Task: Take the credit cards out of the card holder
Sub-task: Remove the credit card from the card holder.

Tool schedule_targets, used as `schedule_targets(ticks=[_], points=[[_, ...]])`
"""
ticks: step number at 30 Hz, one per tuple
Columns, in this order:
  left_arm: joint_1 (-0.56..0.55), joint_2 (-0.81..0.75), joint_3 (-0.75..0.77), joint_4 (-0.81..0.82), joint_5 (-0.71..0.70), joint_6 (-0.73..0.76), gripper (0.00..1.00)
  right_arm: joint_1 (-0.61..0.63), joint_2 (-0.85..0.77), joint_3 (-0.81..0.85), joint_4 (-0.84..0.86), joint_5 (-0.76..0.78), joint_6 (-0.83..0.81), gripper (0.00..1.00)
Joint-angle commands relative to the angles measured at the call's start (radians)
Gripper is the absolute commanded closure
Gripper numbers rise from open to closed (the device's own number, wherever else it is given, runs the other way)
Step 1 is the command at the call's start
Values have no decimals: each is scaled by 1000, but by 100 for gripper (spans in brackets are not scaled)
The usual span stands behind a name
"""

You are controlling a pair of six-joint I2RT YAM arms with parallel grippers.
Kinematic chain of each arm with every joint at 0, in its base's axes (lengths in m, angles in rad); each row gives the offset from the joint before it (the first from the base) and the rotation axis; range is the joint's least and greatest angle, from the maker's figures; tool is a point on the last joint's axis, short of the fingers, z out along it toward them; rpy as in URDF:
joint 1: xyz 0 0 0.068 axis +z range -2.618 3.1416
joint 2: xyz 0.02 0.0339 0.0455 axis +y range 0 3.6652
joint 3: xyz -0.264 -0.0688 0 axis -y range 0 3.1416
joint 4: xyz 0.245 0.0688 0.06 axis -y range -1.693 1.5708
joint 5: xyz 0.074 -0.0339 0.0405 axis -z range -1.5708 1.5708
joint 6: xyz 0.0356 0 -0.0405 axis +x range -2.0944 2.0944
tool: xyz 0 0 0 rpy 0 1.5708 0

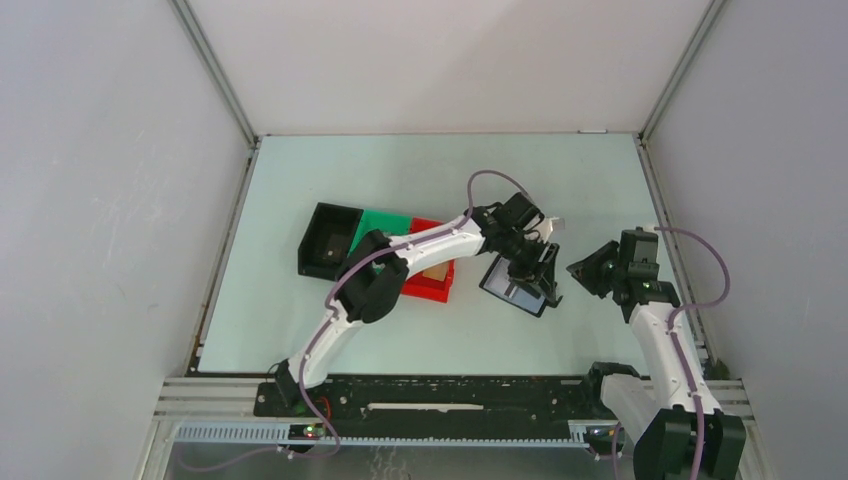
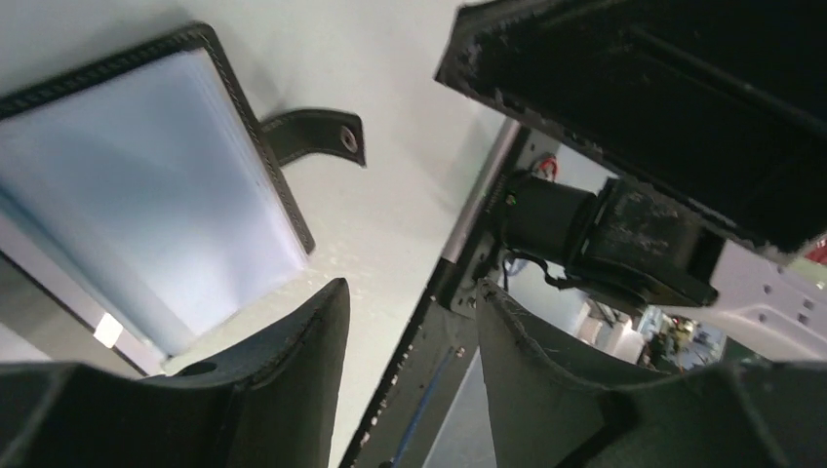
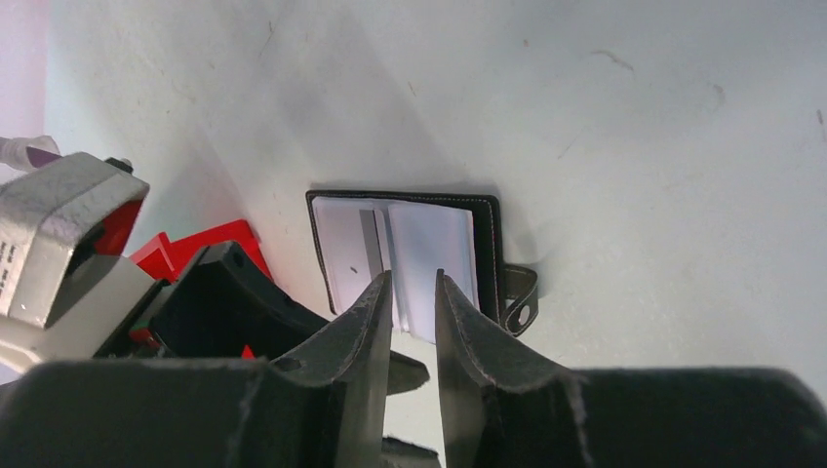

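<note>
The card holder (image 1: 512, 290) lies open on the table, right of the bins. Pale grey-blue credit cards (image 2: 137, 214) fill its slots, and their ends stick out past its near edge in the right wrist view (image 3: 429, 253). Its snap strap (image 2: 317, 135) sticks out, curled, from its side. My left gripper (image 1: 535, 268) is open and empty, just above the card holder's right half; in its own view (image 2: 410, 302) the cards lie to the left of its fingers. My right gripper (image 1: 590, 270) stands to the right of the card holder, apart from it. It points at the cards (image 3: 412, 285) with its jaws narrowly open and empty.
A black bin (image 1: 328, 240), a green bin (image 1: 385, 222) and a red bin (image 1: 430, 282) stand in a row left of the card holder, under the left arm. White walls enclose the table. The right gripper's body (image 2: 683, 107) looms close to the left gripper.
</note>
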Motion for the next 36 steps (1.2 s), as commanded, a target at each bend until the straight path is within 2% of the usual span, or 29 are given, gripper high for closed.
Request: schedule_targets(ticks=[1,4,7,14,25,33,36], points=[[56,-153,-117,116,95,-53,44,-4,-13,13,-5,-42,20,69],[132,-239,-230,189,76,-95,45,-3,1,13,8,-76,13,70],[186,-272,-293,169,-15,-91,48,31,29,13,39,-99,20,73],[205,-191,-257,57,-177,-52,53,222,174,11,199,-75,92,74],[166,-123,-189,-40,-352,15,51,206,386,-127,564,-229,146,72],[125,-97,-176,-36,-394,18,52,188,422,-195,633,-216,171,72],[115,-86,-152,-78,-481,21,55,178,452,-214,672,-237,176,73]])
